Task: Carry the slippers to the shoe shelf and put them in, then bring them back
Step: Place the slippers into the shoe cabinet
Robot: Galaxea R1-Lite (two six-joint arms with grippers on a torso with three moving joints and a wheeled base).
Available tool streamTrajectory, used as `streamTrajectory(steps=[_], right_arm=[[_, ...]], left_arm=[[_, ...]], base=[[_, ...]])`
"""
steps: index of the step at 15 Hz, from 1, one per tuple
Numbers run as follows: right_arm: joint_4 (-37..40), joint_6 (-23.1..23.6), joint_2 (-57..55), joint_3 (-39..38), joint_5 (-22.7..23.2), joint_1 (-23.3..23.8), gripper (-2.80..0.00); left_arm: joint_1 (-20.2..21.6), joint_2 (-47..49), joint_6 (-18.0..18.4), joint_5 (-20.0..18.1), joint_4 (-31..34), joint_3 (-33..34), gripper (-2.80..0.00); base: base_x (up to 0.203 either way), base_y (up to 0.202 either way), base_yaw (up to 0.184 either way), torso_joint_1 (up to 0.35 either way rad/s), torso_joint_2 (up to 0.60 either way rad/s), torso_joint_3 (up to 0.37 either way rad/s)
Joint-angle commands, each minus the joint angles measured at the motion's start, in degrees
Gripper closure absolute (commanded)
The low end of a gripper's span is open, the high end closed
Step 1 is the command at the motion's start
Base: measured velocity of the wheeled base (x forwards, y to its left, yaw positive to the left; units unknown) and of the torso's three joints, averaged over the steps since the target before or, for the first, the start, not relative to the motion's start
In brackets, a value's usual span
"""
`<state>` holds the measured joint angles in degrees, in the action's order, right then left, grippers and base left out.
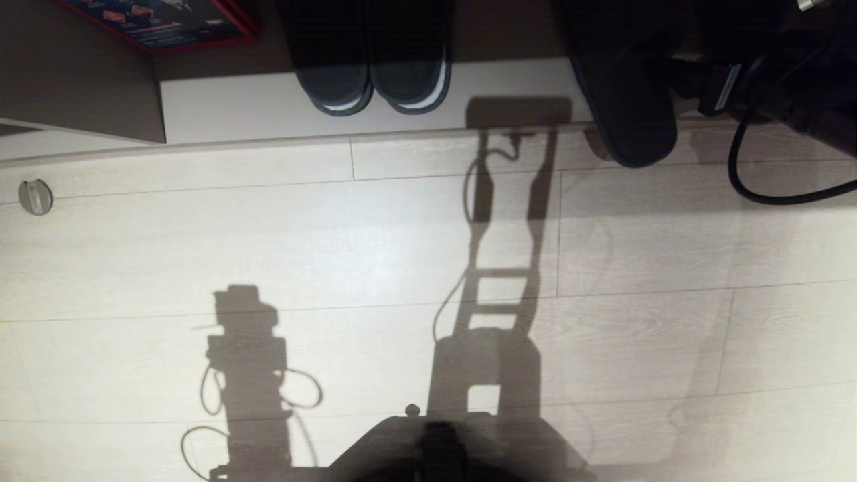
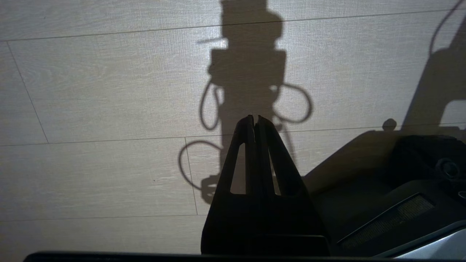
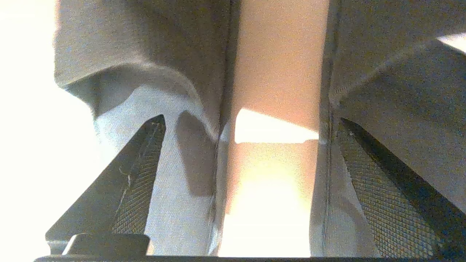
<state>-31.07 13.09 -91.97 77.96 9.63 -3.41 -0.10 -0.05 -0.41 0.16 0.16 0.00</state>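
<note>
Pale plank floor (image 1: 281, 254) fills the head view. At upper right, the right gripper (image 3: 233, 182) has its fingers (image 3: 134, 174) spread wide among the slippers (image 3: 174, 153) on the shoe shelf (image 1: 268, 107); withdrawing could snag a band. Left gripper (image 2: 255, 120) hangs closed, empty.

The pale plank floor (image 1: 375, 254) lies bare before the shoe shelf (image 1: 254, 104). On the shelf's base a dark pair with pale rims (image 1: 375, 80) fills the middle; the grey-blue slippers (image 3: 174, 153) crowd both sides of the spread right pincer (image 3: 251, 145), a narrow gap between them.
</note>
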Motion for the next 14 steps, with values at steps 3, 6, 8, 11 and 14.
streamTrajectory(steps=[3,6,8,11,14], right_arm=[[-0.65,0.43,4.81,-7.54,1.42,-0.73,-2.80],[-0.52,0.78,7.97,-10.89,5.83,-6.09,-2.80],[0.15,0.80,8.47,-10.46,5.39,-9.34,0.00],[2.44,1.09,6.15,-9.04,0.60,-15.60,0.00],[0.02,1.31,-1.30,-3.22,-6.65,-20.42,0.00]], left_arm=[[0.01,0.05,-0.02,0.02,0.02,0.00,0.00],[0.01,0.05,-0.02,0.02,0.02,0.00,0.00],[0.01,0.05,-0.02,0.02,0.02,0.00,0.00],[0.01,0.05,-0.02,0.02,0.02,0.00,0.00],[0.01,0.05,-0.02,0.02,0.02,0.00,0.00]], base=[[0.000,0.000,0.000,0.000,0.00,0.000],[0.000,0.000,0.000,0.000,0.00,0.000],[0.000,0.000,0.000,0.000,0.00,0.000],[0.000,0.000,0.000,0.000,0.00,0.000],[0.000,0.000,0.000,0.000,0.00,0.000]])
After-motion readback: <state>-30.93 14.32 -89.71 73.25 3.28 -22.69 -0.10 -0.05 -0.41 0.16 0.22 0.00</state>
